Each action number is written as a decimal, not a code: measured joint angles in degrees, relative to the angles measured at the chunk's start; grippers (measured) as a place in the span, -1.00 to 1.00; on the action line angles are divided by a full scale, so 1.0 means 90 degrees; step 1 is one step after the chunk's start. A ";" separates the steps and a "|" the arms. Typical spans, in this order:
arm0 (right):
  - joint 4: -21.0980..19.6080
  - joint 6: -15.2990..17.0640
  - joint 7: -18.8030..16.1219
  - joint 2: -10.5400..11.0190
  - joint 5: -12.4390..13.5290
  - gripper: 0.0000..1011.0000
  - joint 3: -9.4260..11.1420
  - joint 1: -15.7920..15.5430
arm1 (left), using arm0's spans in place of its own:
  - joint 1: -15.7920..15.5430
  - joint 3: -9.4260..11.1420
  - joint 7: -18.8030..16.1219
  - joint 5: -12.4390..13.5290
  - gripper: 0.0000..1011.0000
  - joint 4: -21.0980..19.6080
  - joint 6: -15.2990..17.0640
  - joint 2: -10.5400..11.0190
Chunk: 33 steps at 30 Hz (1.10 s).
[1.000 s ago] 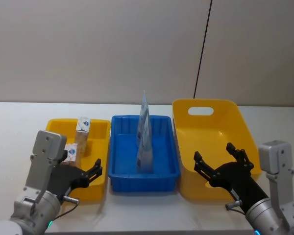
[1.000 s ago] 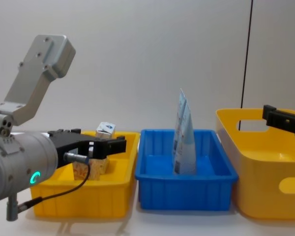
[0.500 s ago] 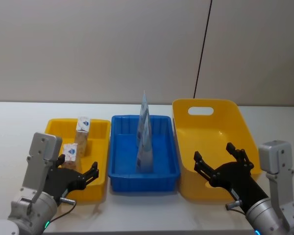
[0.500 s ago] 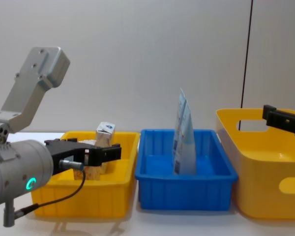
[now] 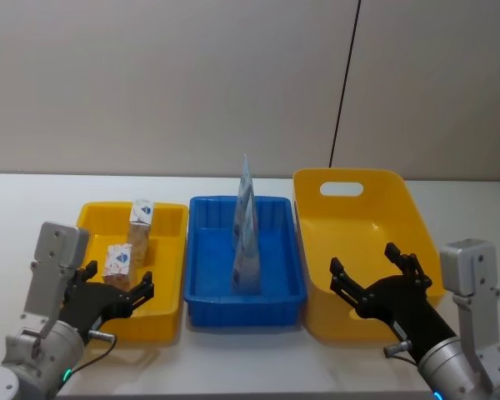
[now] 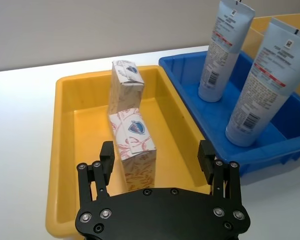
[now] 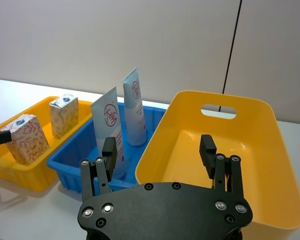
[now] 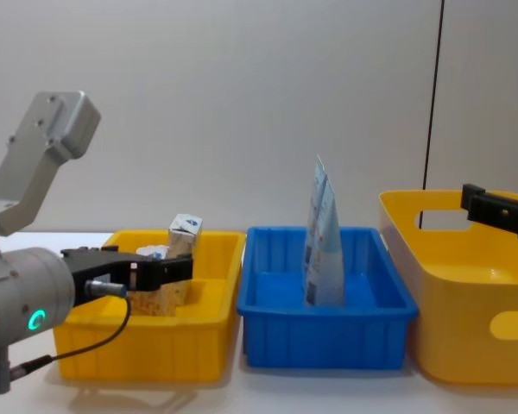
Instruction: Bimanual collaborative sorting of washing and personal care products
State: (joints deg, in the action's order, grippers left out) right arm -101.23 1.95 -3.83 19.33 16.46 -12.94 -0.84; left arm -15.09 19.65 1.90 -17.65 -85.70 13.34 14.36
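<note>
Left end effector [image 5: 120,277]: over the near end of the yellow tray [image 5: 92,209], fingers spread wide and holding nothing.
Near carton [image 6: 135,150]: upright in the yellow tray, just ahead of the gap between the left fingers, touching neither.
Far carton [image 6: 125,85]: upright in the same tray, directly behind the near one; whether the two touch cannot be told.
Tubes: two pale blue-white tubes, one nearer [image 6: 262,85] and one farther [image 6: 224,50], stand cap-down in the blue tray [image 5: 293,250], a little apart.
Blue tray: on the white counter [image 5: 25,208], between the yellow tray and the yellow handled basket [image 5: 358,217].
Right end effector [image 5: 362,258]: above the near part of the basket, fingers wide apart and holding nothing.
Basket: nothing lies in the part that shows.
</note>
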 joint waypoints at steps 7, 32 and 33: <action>0.0000 0.0000 0.0000 0.0000 0.0000 0.98 0.0000 0.0000 | -0.0092 -0.0104 0.0091 -0.0037 0.98 0.0202 -0.0035 -0.0010; 0.0000 0.0000 0.0000 0.0000 0.0000 0.98 0.0000 0.0000 | -0.0553 -0.0317 0.0603 -0.0226 0.98 0.1232 -0.0333 -0.0235; 0.0000 0.0000 0.0000 0.0000 0.0000 0.98 0.0000 0.0000 | -0.0577 -0.0324 0.0634 -0.0230 0.98 0.1285 -0.0351 -0.0246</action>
State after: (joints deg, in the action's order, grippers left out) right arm -101.23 1.95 -3.83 19.33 16.46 -12.94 -0.84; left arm -20.28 16.73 7.60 -19.72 -74.14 10.18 12.15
